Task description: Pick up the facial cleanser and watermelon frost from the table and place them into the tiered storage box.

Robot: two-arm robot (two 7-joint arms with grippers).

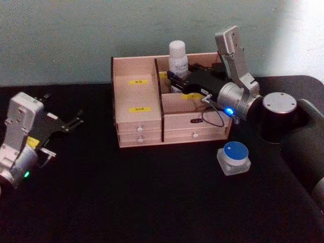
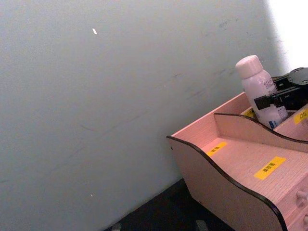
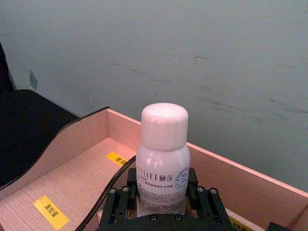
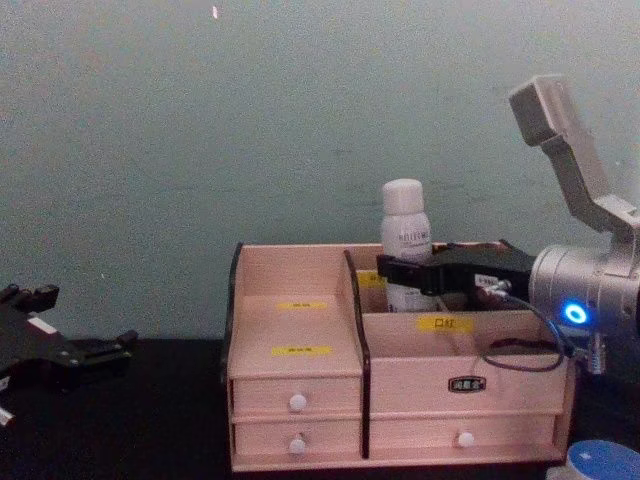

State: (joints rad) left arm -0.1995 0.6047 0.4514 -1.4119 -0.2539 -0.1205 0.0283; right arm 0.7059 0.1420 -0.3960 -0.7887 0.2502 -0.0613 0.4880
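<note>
Right hand (image 1: 178,77) releases cleanser (image 1: 178,55) near box's (image 1: 132,65) rear wall.

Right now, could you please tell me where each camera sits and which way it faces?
Head: up high, facing down onto the tiered storage box; left end effector and right end effector show.
Chest: low, facing forward at the box's drawers; right arm enters from the right.
Left wrist: facing the box's left side and the wall.
Right wrist: facing the facial cleanser, between its own fingers.
Shared: all four see the cleanser standing in the box.
</note>
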